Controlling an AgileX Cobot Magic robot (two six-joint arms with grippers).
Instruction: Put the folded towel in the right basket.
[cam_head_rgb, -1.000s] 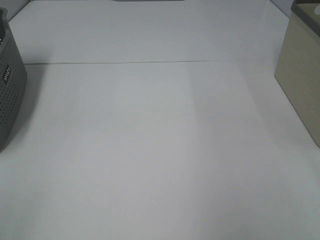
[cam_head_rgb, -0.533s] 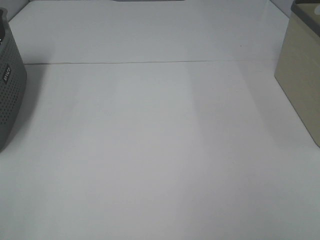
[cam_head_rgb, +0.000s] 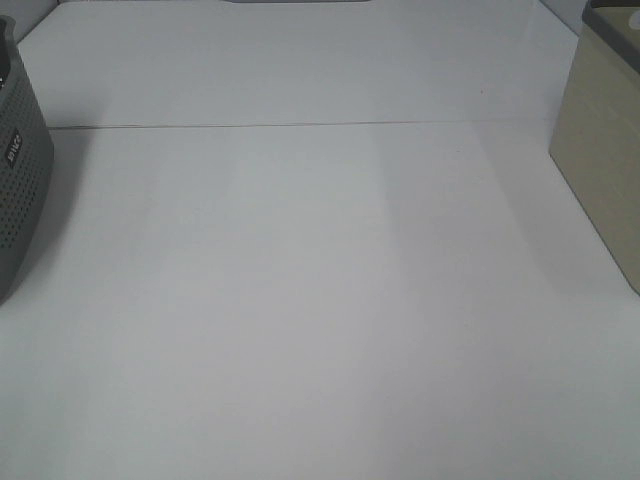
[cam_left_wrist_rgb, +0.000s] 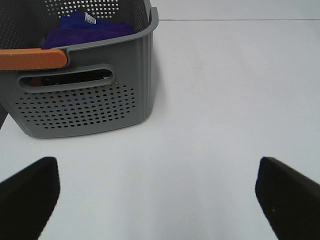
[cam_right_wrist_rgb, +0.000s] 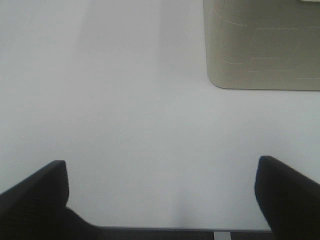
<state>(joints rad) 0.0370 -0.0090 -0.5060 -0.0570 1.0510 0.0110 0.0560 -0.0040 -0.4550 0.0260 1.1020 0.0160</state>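
A folded blue-purple towel (cam_left_wrist_rgb: 92, 27) lies inside the grey perforated basket (cam_left_wrist_rgb: 85, 102) with an orange handle, seen in the left wrist view; that basket shows at the left edge of the exterior high view (cam_head_rgb: 20, 190). The beige right basket (cam_head_rgb: 605, 150) stands at the right edge and also shows in the right wrist view (cam_right_wrist_rgb: 262, 45). My left gripper (cam_left_wrist_rgb: 160, 195) is open and empty, facing the grey basket from a short way off. My right gripper (cam_right_wrist_rgb: 160, 195) is open and empty over bare table, short of the beige basket. Neither gripper shows in the exterior high view.
The white table (cam_head_rgb: 320, 300) spreads between the two baskets, with a thin seam line (cam_head_rgb: 300, 125) across its far part. The table's near edge shows in the right wrist view (cam_right_wrist_rgb: 175, 229).
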